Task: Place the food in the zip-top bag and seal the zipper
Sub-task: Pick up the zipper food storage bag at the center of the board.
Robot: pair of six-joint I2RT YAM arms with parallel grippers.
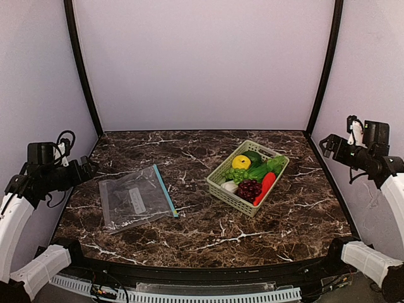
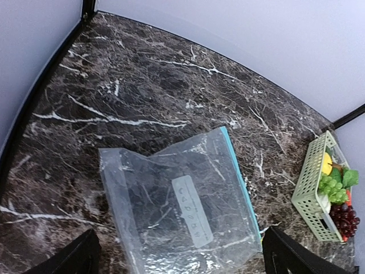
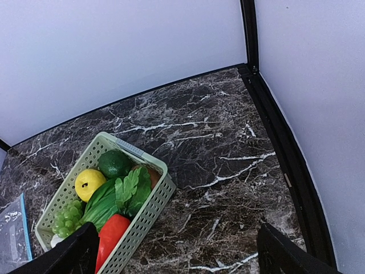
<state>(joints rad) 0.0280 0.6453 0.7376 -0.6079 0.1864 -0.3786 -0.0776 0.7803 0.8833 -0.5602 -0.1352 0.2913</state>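
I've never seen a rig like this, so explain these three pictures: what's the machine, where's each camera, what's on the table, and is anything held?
It's a two-armed robot. Its left gripper and right gripper, two-finger claws, are both open and hold nothing. The wide picture looks down from above and behind the arms. The other two come from cameras on the wrists. On the marble table lie a clear zip-top bag, flat and empty, with a teal zipper, and a green basket of toy food, including a lemon and a red pepper.
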